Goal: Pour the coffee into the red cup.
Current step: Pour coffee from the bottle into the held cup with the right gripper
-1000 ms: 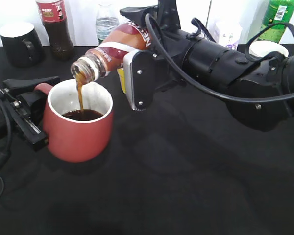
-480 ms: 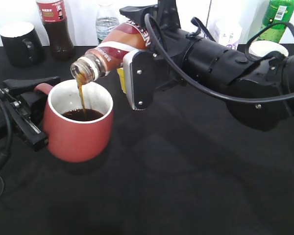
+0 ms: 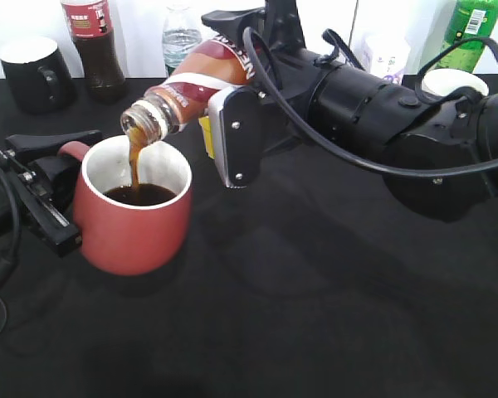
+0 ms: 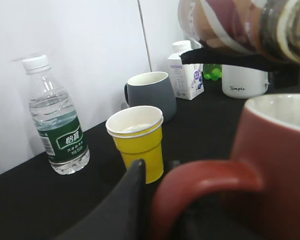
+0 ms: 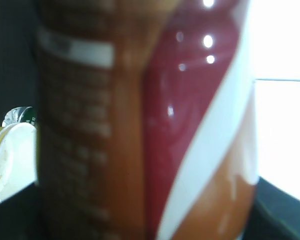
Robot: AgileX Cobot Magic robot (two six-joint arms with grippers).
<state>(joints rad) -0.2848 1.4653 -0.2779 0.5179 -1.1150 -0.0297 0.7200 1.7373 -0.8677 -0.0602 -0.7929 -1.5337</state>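
The coffee bottle [image 3: 195, 87] is tilted neck-down to the left, and a brown stream falls from its mouth into the red cup [image 3: 133, 215], which holds dark liquid. My right gripper [image 3: 232, 91] is shut on the bottle; its label fills the right wrist view [image 5: 155, 125]. My left gripper [image 3: 54, 174] is shut on the cup's loop handle [image 4: 205, 185]. In the left wrist view one black finger [image 4: 125, 200] lies against the handle, with the cup's wall [image 4: 280, 160] at right and the bottle [image 4: 240, 25] above.
A black mug [image 3: 33, 75], a dark red-label bottle [image 3: 91, 46] and a water bottle [image 3: 180, 37] stand at the back. A yellow cup [image 4: 137, 142], a grey mug [image 4: 150, 92], a white carton [image 4: 185, 70] and a white mug [image 3: 454, 83] stand behind the arm. A green bottle [image 3: 473, 25] is far right.
The bottle has tipped a little more and the stream keeps flowing into the cup. Both grippers hold their places.
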